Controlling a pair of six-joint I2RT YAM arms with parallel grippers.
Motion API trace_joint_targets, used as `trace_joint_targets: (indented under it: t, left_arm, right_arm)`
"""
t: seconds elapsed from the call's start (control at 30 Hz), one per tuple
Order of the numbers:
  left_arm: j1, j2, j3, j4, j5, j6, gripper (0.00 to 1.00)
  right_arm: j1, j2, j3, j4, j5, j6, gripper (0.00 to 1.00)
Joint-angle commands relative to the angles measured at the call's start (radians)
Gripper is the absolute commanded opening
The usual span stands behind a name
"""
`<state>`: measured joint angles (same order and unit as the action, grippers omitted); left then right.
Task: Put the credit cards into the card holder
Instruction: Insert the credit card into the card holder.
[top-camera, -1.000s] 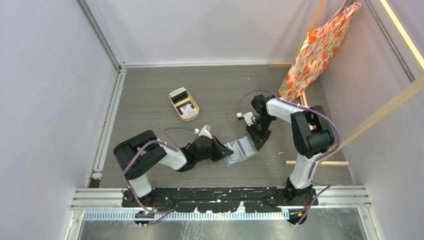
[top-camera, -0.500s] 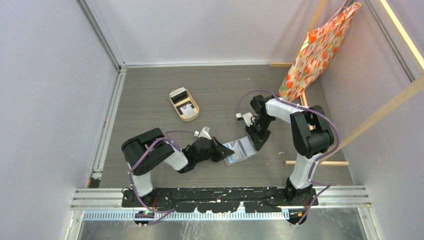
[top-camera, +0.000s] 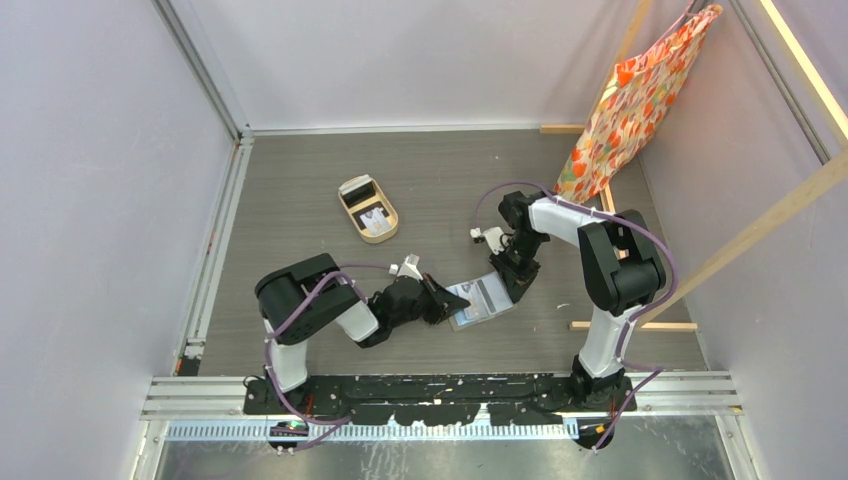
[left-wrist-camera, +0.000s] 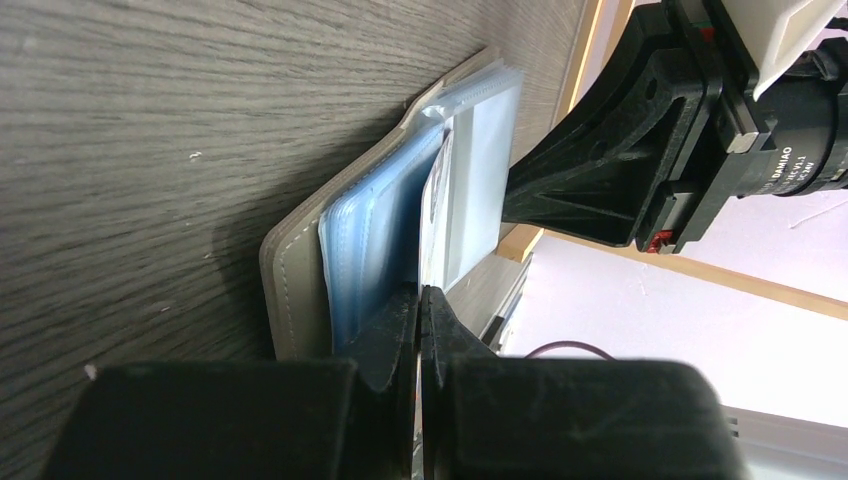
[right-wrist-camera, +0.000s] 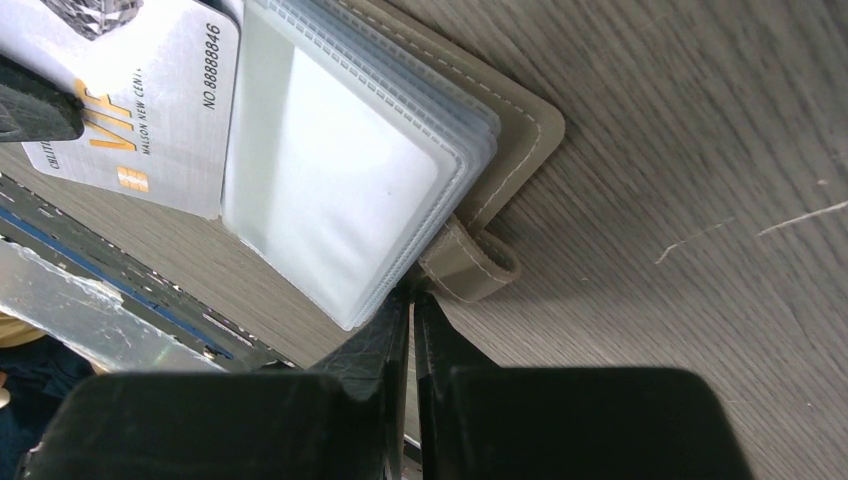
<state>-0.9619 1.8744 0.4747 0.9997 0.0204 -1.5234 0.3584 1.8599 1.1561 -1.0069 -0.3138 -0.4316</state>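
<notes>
Left gripper: the left gripper (left-wrist-camera: 422, 300) was clamped shut on the near edge of a silver card (right-wrist-camera: 150, 110), which was held nearly flat over the open card holder (top-camera: 480, 300).
Card: the printed face and chip showed in the right wrist view. It was beside the sleeves and not yet inside one.
Card holder: it lay open on the table (top-camera: 300, 170) between the two grippers, grey cover down, with the stack of pale clear sleeves (right-wrist-camera: 320, 190) fanned on top.
Right gripper: the right gripper (right-wrist-camera: 412, 305) had its jaws all but together and seemed to be nipping the corner of the sleeves just beside the snap tab (right-wrist-camera: 470, 268), apparently steadying them.
Spare cards: more cards, one black and one pale, sat in the tan tray (top-camera: 350, 218), well apart toward the back.
How the card would handle: it looked thin, light, stiff and glossy, so probably slippery in a flat pinch. A hold on one short edge suited it best, since that left the leading end free to enter a pocket.
How the sleeves would handle: they looked like soft, floppy film that would likely buckle or slide under a push. The best hold was at the outer edge near the tab, clear of the pocket mouth.
Cover: it seemed light enough to skid on the table unless pinned.
</notes>
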Motion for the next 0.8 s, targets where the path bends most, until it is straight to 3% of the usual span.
trace_joint_targets:
  t: [0.0, 0.43, 0.77]
  left_arm:
    - [0.005, 0.026, -0.017, 0.055, -0.040, 0.005, 0.00]
    - [0.005, 0.091, -0.016, 0.134, -0.034, -0.009, 0.00]
    - [0.002, 0.075, -0.008, 0.063, -0.045, -0.061, 0.00]
  right_arm:
    - [0.007, -0.001, 0.031, -0.019, 0.001, 0.000, 0.11]
    - [0.014, 0.002, 0.031, -0.023, -0.005, 0.001, 0.11]
    - [0.020, 0.001, 0.031, -0.023, -0.008, 0.000, 0.11]
